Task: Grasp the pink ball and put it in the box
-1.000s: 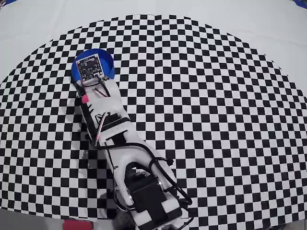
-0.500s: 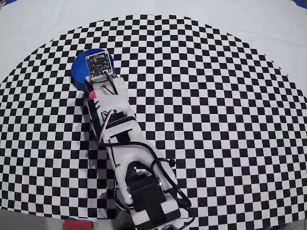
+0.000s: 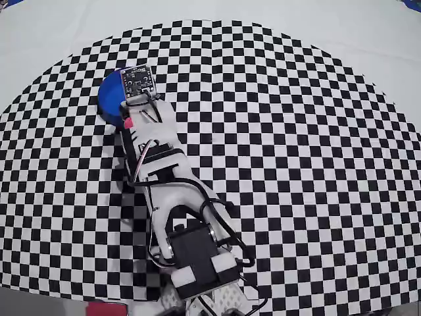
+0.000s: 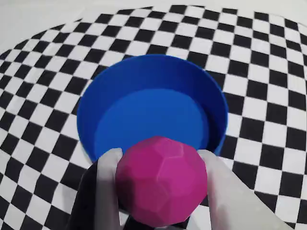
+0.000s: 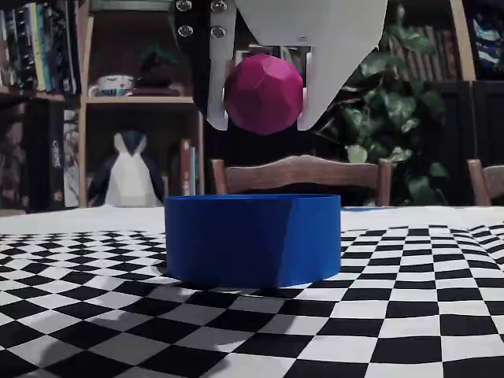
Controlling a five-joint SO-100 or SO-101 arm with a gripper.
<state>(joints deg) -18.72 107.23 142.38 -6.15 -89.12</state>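
The pink ball [image 4: 161,181] is a faceted magenta sphere held between my gripper's two white fingers [image 4: 108,191]. My gripper [image 4: 158,160] is shut on it. In the fixed view the ball [image 5: 263,93] hangs in my gripper [image 5: 261,122] well above the box [image 5: 253,238], a round blue tub standing on the checkered cloth. In the wrist view the box [image 4: 110,81] lies just beyond the ball, its inside bare. In the overhead view the arm and wrist camera board [image 3: 139,81] cover most of the box [image 3: 109,99]; the ball is mostly hidden there.
A black-and-white checkered cloth [image 3: 296,131] covers the table. The arm's base [image 3: 197,263] stands at the near edge in the overhead view. Behind the table in the fixed view are a chair back [image 5: 299,173], bookshelves, a toy penguin [image 5: 130,173] and a plant.
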